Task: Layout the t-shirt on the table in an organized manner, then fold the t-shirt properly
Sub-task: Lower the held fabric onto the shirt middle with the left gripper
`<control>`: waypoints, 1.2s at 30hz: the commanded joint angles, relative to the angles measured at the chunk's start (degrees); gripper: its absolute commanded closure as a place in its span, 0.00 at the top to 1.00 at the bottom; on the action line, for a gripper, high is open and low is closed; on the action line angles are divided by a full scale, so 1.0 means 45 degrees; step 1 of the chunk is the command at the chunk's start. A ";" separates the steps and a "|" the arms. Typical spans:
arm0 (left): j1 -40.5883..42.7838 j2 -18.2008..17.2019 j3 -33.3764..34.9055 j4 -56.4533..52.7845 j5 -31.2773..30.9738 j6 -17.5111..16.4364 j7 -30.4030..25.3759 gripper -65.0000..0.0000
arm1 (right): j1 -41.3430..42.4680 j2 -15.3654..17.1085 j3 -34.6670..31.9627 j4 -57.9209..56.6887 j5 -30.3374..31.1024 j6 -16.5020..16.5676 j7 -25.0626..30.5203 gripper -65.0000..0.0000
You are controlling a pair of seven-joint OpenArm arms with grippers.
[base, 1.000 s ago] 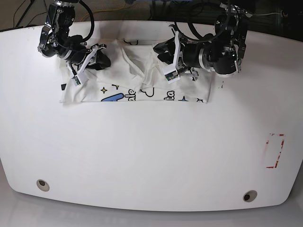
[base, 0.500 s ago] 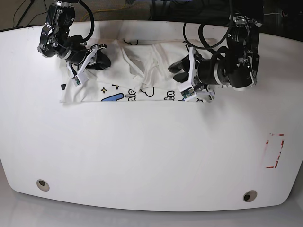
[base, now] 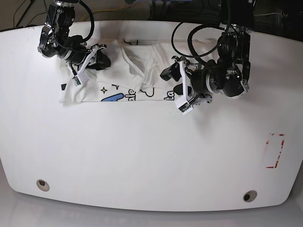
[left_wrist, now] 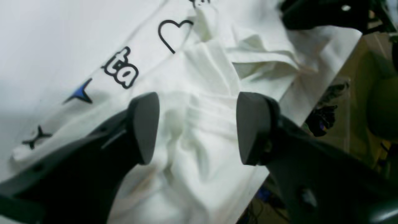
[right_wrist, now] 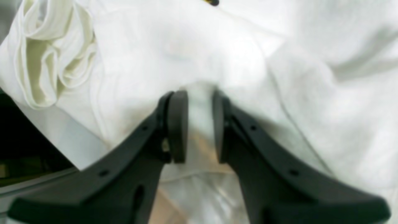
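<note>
A: Where's the t-shirt (base: 128, 80)?

B: Bunched along the bench's (base: 142, 156) upper edge, print showing. It looks soft and limp; take it by a hem or corner.

A: And the fingers?

B: Left fingers (left_wrist: 146, 127) spread apart over a ridge of cloth, holding nothing. Right fingers (right_wrist: 178, 124) hover empty above the cloth at upper left.

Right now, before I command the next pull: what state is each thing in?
t-shirt: bunched and creased at the table's far side, print partly showing.
left gripper: open above the cloth, holding nothing.
right gripper: part shut above the t-shirt, holding nothing.
table: white top, shirt on it.
</note>
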 commanded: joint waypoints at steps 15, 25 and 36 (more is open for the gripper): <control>-0.2359 0.1868 0.3103 -0.2785 0.3671 0.0093 -0.1447 0.58 | -0.0021 0.0064 -0.0035 0.0000 -0.0673 -0.0119 -0.0572 0.22; -0.2691 0.2142 0.3865 -0.3742 0.4374 0.0093 -0.1447 0.58 | -0.0021 0.0064 0.0005 0.0000 -0.0614 -0.0119 -0.0572 0.22; -0.2613 0.2064 0.3865 -0.3800 0.4394 0.0093 -0.1427 0.57 | -0.0021 0.0064 0.0044 0.0000 -0.0595 -0.0119 -0.0572 0.22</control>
